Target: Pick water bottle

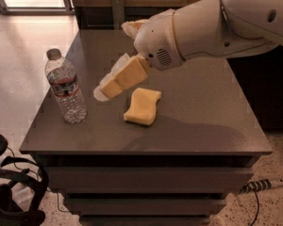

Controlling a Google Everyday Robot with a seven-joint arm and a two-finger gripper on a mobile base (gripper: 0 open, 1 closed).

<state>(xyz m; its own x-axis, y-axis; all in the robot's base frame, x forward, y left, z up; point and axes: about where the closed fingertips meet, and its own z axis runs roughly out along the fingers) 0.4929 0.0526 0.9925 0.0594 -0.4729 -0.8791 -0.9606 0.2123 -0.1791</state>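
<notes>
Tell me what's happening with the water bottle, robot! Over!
Gripper over the table, just right of the water bottle, not touching it. Bottle upright near the left edge. Yellow sponge on the gripper's far side, path clear. Over.

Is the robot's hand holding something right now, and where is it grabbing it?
Nothing is held. The gripper hangs apart from the water bottle, which stands alone on the table.

surface (203,121): dark grey top, fills centre of frame; drawer-like fronts (146,179) stacked below it.
sponge (142,106): yellow, wavy-edged, lying flat at centre of surface.
pincer (106,89): tan, left of centre, above the surface, just up-left of sponge.
cable (262,185): lower right, on speckled floor.
black gear (9,192): lower left corner, kind unclear.
floor (23,55): pale, glossy, left side.
</notes>
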